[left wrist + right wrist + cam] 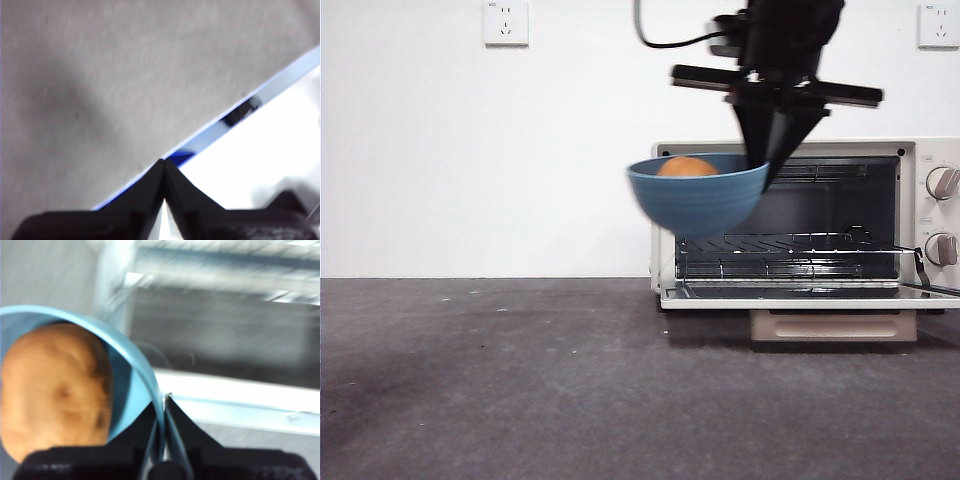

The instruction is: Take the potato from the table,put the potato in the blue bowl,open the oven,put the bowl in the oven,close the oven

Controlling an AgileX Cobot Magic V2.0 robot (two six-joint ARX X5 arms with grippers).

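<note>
The blue bowl (698,196) hangs in the air in front of the oven's (800,150) open mouth, with the orange-brown potato (686,167) lying inside it. My right gripper (760,160) comes down from above and is shut on the bowl's right rim. Its wrist view shows the rim of the bowl (135,365) pinched between the jaws of that gripper (164,401), the potato (55,390) close beside them. The oven door (800,295) lies folded down flat, wire rack (780,245) showing inside. My left gripper (163,167) is shut on nothing, over the table.
The oven's two knobs (942,215) sit at its right side. Its beige bar handle (833,326) hangs below the lowered door. The dark grey table (520,380) stretches to the left and front. A white wall with sockets (506,22) stands behind.
</note>
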